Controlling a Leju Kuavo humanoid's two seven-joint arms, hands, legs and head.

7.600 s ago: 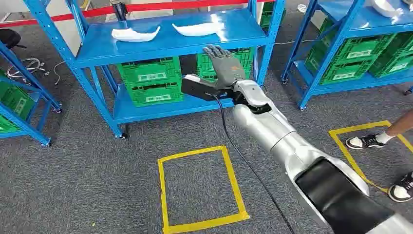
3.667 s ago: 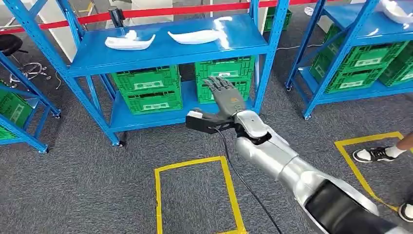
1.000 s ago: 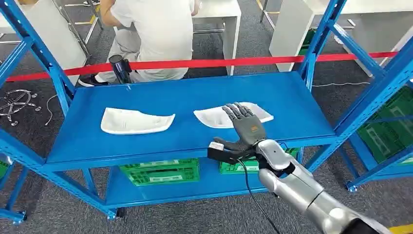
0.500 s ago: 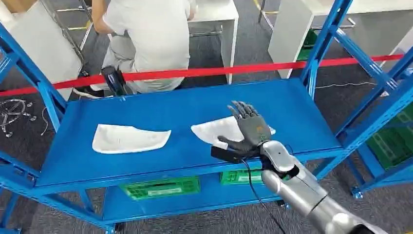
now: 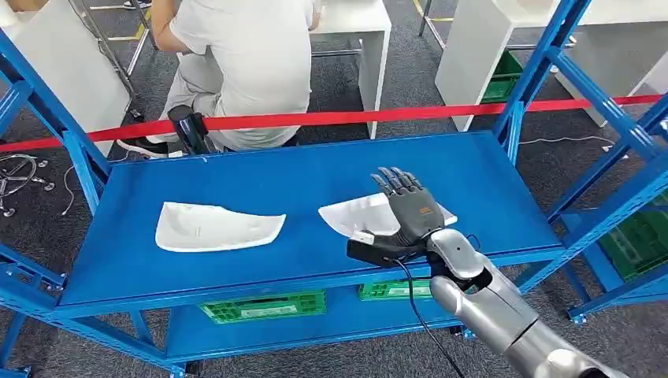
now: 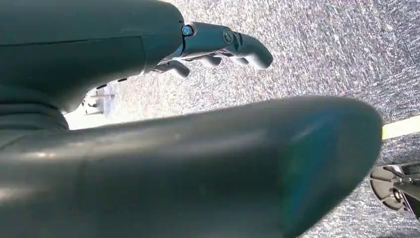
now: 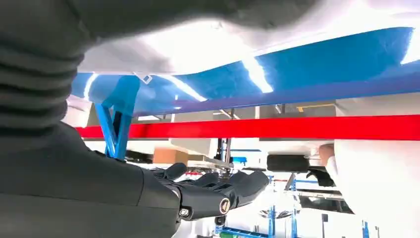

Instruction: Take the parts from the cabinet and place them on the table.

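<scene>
Grey carpet runs under a blue steel shelving unit [image 5: 504, 169] whose top shelf carries two white moulded parts, with red barrier tape [image 5: 331, 118] stretched behind it and a seated person [image 5: 236, 55] in light clothes beyond that. From the head view, the right hand [image 5: 406, 209] hovers over the nearer white part [image 5: 354, 216], its fingers [image 5: 398, 183] extended and spread, the thumb out to the side, nothing held; whether the palm already touches the part cannot be told. The second white part [image 5: 213, 227] lies well apart on the thumb side of that hand, on the same shelf. Green crates [image 5: 260, 305] sit on the lower shelf, below the hand. In the left wrist view the left hand [image 6: 218, 47] hangs over carpet with fingers loosely curled and apart, holding nothing. The part under the right hand looks thin, smooth and shallowly curved, so the likely trouble is a poor grip: if the fingers close on the flat top rather than around an edge, the shell could slide across the glossy shelf or tip off the front lip. Coming down too hard could also press it flat and skid it away. The black camera bracket [image 5: 378, 252] at the wrist sits close to the shelf's front edge and might catch it as the arm lowers.
</scene>
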